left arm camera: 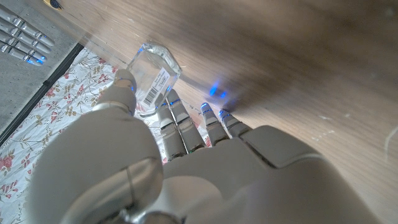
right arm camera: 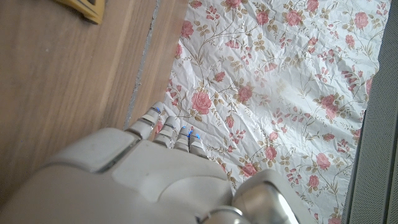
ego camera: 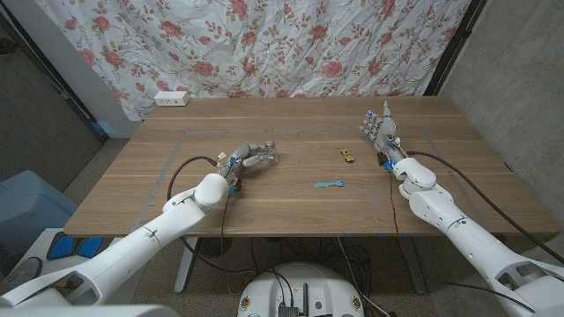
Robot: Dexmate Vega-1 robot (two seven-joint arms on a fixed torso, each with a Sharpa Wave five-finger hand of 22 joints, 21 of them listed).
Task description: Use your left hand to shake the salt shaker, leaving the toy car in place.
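Rose-print cloth (ego camera: 291, 44) hangs behind a wooden worktop (ego camera: 291, 207) with a faint taped rectangle marked on it.

Salt shaker (ego camera: 267, 158): clear, square-sided glass, barcode label on one face, seen well in the left wrist view (left arm camera: 153, 78). It sits left of centre on the worktop, inside the taped outline, standing roughly upright within the left hand's grip. Whether it is clear of the wood I cannot tell from the head view. Contents too faint to judge.

Left hand (ego camera: 251, 158): clamped on the shaker, thumb on one side, fingers (left arm camera: 176, 121) wrapped along the other. Arm reaches in from the near left corner.

Step in hand, as I read it: the grasp is made and the shaker is held roughly upright, low over the worktop, so this is just before the release. Next move calls for short, quick wrist strokes with the grip kept firm, since smooth glass could slip, and the motion kept over its own patch.

Toy car (ego camera: 347, 156): small, yellow, right of centre, well apart from the shaker. No contact risk as the left hand lets go.

Blue flat piece (ego camera: 329, 185) lies nearer the front edge, between the two arms.

Right hand (ego camera: 381, 128): far right, fingers apart, holding nothing, near the far taped line.

White power strip (ego camera: 172, 99) sits at the worktop's far left corner.
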